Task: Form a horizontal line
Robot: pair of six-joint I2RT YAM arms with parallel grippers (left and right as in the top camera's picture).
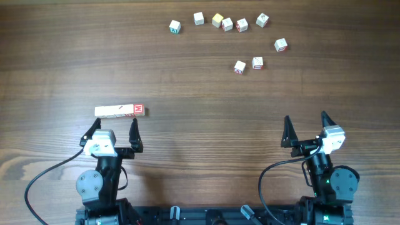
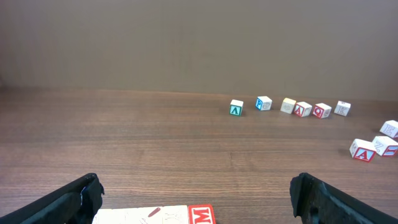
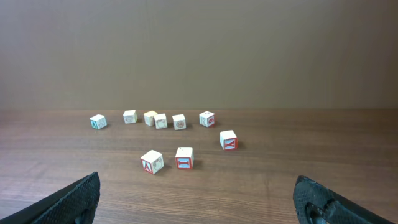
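The horizontal line [image 1: 120,111] lies started ahead of the left tool [image 1: 115,125]; nine letter cubes [image 1: 240,67] apparently await adding. Left and right tool [image 1: 306,119] are spread, empty.

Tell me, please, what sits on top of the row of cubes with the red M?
Nothing: from overhead the row shows bare top faces. Its underside, against the table, is covered by the cubes themselves.
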